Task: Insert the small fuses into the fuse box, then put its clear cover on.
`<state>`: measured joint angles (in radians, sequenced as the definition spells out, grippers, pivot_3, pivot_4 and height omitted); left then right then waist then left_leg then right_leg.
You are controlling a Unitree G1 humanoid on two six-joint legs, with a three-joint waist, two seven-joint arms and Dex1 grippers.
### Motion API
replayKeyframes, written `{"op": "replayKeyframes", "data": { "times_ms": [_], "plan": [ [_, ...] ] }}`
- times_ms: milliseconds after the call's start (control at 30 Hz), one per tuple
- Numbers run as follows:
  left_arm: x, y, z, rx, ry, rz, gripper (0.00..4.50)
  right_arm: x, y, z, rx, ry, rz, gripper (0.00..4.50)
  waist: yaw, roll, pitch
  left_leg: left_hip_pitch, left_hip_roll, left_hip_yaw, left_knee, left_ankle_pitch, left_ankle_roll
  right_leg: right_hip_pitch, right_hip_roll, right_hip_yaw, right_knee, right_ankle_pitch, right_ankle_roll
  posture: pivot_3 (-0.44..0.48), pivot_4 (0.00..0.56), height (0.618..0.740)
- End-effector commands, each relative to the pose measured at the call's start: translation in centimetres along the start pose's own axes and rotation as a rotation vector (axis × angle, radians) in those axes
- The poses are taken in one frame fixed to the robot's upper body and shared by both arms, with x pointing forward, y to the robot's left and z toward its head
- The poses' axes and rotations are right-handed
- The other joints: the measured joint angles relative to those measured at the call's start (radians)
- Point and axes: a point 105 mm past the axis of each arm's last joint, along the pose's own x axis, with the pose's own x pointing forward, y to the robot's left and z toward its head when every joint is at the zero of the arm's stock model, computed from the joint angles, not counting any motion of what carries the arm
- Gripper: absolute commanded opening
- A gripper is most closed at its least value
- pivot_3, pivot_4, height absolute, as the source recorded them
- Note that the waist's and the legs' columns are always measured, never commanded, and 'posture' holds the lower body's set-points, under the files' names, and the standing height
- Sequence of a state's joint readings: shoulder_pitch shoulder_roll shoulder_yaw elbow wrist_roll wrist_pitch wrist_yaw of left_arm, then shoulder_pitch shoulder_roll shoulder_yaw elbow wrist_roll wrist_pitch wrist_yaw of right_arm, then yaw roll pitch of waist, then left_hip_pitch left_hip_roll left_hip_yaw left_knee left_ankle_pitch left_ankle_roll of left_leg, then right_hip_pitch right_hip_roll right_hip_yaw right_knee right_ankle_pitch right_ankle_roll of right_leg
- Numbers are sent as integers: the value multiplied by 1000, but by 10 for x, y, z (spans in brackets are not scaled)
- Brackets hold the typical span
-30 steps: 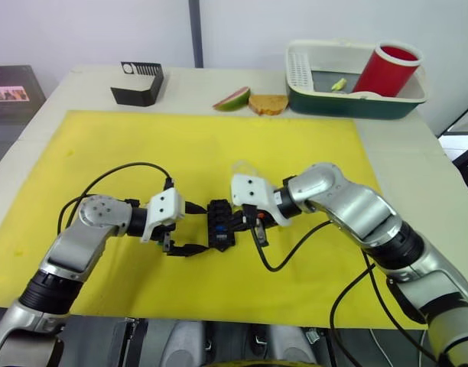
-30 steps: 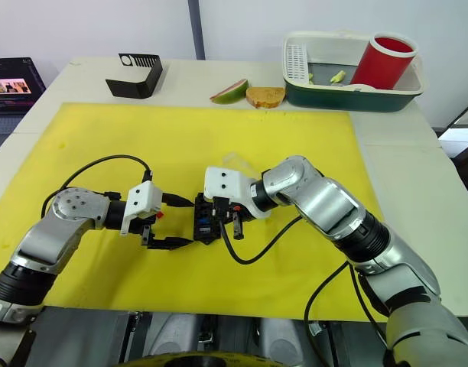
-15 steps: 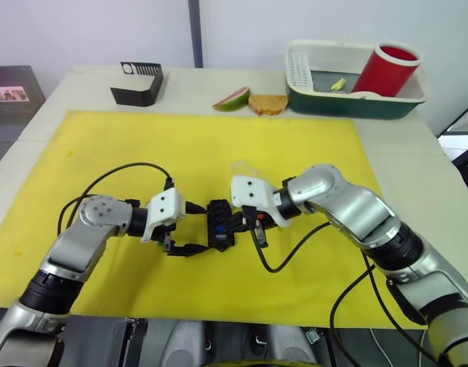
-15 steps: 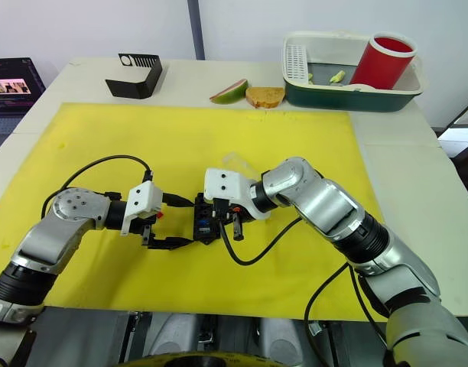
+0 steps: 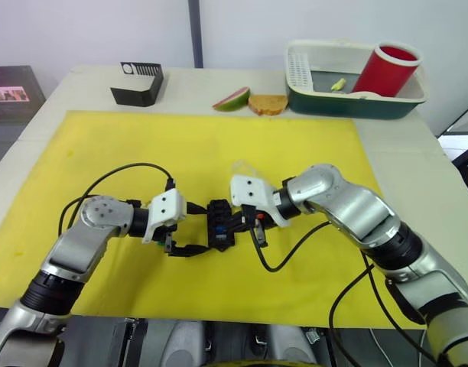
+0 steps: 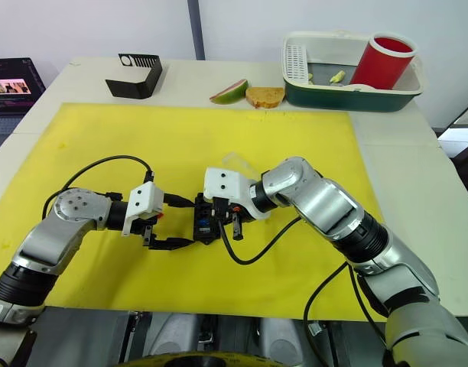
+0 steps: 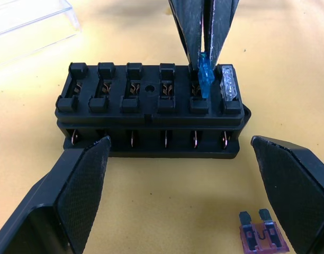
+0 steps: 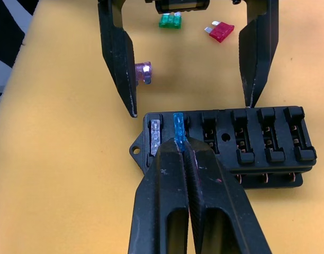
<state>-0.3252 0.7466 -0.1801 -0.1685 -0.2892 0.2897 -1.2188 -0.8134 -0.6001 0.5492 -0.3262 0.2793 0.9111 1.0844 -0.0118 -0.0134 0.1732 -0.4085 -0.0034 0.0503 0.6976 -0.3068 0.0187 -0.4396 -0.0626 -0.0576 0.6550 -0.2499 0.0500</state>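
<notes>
Yellow mat (image 5: pixel 180 153), right claw (image 8: pixel 179 142) pinching blue fuse (image 7: pixel 205 80), slotted in fuse box (image 7: pixel 151 111)

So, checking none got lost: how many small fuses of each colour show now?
Grey plastic blade fuse: 1
Blue plastic blade fuse: 1
Purple plastic blade fuse: 1
Green plastic blade fuse: 1
Red plastic blade fuse: 1
Total: 5

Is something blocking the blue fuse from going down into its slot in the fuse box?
Nothing visible blocks it. The right gripper holds the blue fuse at the slot beside the grey fuse in the fuse box.
</notes>
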Motion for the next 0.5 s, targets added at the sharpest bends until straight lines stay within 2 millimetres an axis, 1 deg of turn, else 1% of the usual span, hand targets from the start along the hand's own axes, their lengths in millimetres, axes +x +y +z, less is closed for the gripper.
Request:
{"op": "replayKeyframes", "data": {
  "times_ms": [33, 500],
  "plan": [
    [0, -1, 6, 42, -8, -3, 4461, -4, -2, 10, -30, -16, -21, 0, 0, 0, 0, 0, 0, 0, 0, 0, 0, 0, 0, 0, 0, 0, 0, 0, 150, 740],
    [-1, -2, 5, 41, -4, -4, 4461, -2, -3, 10, -30, -9, -26, 0, 0, 0, 0, 0, 0, 0, 0, 0, 0, 0, 0, 0, 0, 0, 0, 0, 150, 740]
  ]
}}
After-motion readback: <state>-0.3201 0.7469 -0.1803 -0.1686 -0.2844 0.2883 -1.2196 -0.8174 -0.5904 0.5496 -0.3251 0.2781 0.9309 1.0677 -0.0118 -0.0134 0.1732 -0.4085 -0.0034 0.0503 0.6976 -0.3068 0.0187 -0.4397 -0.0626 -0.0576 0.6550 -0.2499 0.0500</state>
